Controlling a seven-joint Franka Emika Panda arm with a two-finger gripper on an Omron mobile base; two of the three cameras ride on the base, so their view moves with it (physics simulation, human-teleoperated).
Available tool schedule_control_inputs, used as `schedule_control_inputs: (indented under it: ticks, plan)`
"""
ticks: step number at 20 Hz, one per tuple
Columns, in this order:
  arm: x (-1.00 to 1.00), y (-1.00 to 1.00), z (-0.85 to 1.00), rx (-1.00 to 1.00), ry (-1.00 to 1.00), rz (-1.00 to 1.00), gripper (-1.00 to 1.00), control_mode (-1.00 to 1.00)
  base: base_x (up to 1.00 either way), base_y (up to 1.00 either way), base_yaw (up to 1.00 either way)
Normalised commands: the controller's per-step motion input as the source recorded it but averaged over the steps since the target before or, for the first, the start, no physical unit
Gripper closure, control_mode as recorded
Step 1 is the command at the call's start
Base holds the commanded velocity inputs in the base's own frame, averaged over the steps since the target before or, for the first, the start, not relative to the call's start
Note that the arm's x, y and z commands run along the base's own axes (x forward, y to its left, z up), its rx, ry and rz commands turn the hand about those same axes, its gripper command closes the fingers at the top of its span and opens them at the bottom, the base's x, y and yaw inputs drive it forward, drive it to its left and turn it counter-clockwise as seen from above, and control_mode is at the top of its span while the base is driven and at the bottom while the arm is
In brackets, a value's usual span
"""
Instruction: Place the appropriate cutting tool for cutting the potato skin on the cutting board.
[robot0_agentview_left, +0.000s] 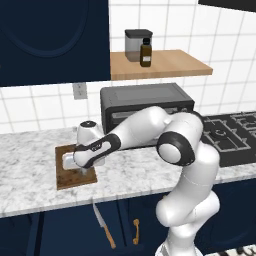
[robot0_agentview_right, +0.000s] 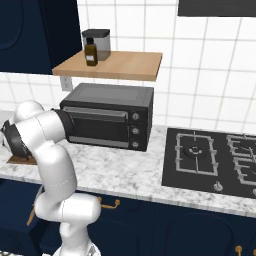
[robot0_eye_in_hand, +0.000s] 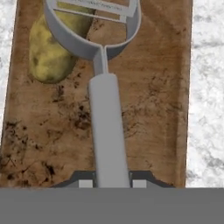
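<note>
Reaching forward and to its left from the base, the white arm (robot0_agentview_left: 150, 132) folds at a dark elbow joint and stretches low across the marble counter (robot0_agentview_left: 30, 150), its wrist turned down so the hand points at the cutting board (robot0_agentview_left: 65, 177). In the left base view the gripper (robot0_agentview_left: 82, 170) sits directly over the board's upper part, close to its surface. From the hand camera, the gripper (robot0_eye_in_hand: 112, 183) has its two dark fingertips (robot0_eye_in_hand: 85, 180) set tight against either side of the peeler's (robot0_eye_in_hand: 105, 109) grey handle, so it is clamped on the tool. The peeler runs straight away from the fingers along the board's (robot0_eye_in_hand: 153, 109) length, its rounded Y-shaped head lying over the far end of the potato (robot0_eye_in_hand: 52, 48), which rests on the board toward its left edge in that view. Whether the peeler touches the board or is held just above it cannot be told. A knife (robot0_agentview_left: 104, 227) with an orange-brown handle shows below the counter's front edge, inside an open dark blue drawer. Behind the arm stands a black toaster oven (robot0_agentview_left: 145, 102), with a wooden shelf (robot0_agentview_left: 165, 62) above it holding a brown bottle (robot0_agentview_left: 145, 54) and a grey canister (robot0_agentview_left: 134, 44). The stove (robot0_agentview_right: 210, 155) lies well to the right.
</note>
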Motion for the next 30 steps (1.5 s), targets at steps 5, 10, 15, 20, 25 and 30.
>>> schedule_control_inputs:
  ticks: [5, 10, 15, 20, 25, 30]
  plan:
    - [0.03, 0.01, -0.19, 0.00, 0.00, 0.00, -1.00, -1.00, 0.00, 0.00, 0.00]
    - [-0.04, 0.00, -0.04, 0.00, 0.04, 0.00, -1.00, -1.00, 0.00, 0.00, 0.00]
    - [0.00, 0.00, 0.21, 0.00, 0.18, 0.00, -1.00, -1.00, 0.00, 0.00, 0.00]
    - [-0.06, 0.00, 0.35, 0.00, 0.09, 0.00, -1.00, -1.00, 0.00, 0.00, 0.00]
    - [-0.18, 0.02, 0.41, -0.04, 0.00, 0.00, -1.00, -1.00, 0.00, 0.00, 0.00]
    - [-0.29, 0.02, 0.29, -0.09, -0.03, 0.00, -1.00, -1.00, 0.00, 0.00, 0.00]
